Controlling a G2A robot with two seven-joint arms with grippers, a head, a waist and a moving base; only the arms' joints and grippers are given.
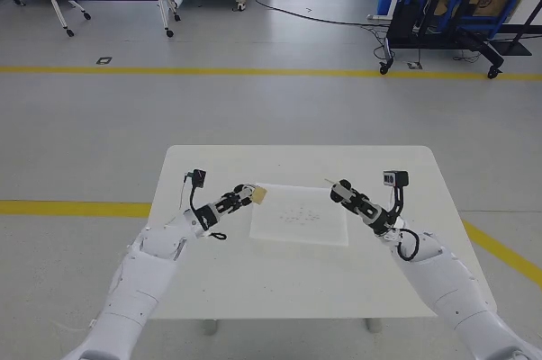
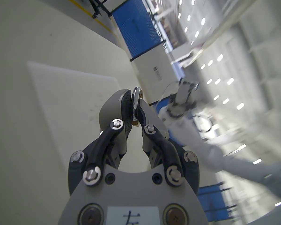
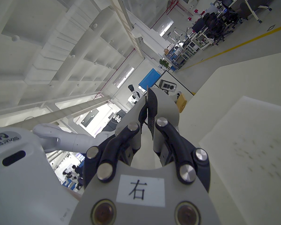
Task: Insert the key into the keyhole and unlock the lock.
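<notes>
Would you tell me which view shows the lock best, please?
The right wrist view: the lock shows its brass body clearly. The left wrist view has its shackle between the fingers of the left gripper; the top view, a small tan block.

**Lock and key held apart**

The brass lock [image 1: 261, 194], silver shackle [image 2: 135, 94] clamped in the left jaws, hangs above the desk [image 1: 208, 162]. The thin key [image 1: 329, 181] juts from the right jaws, well apart from it.
</notes>
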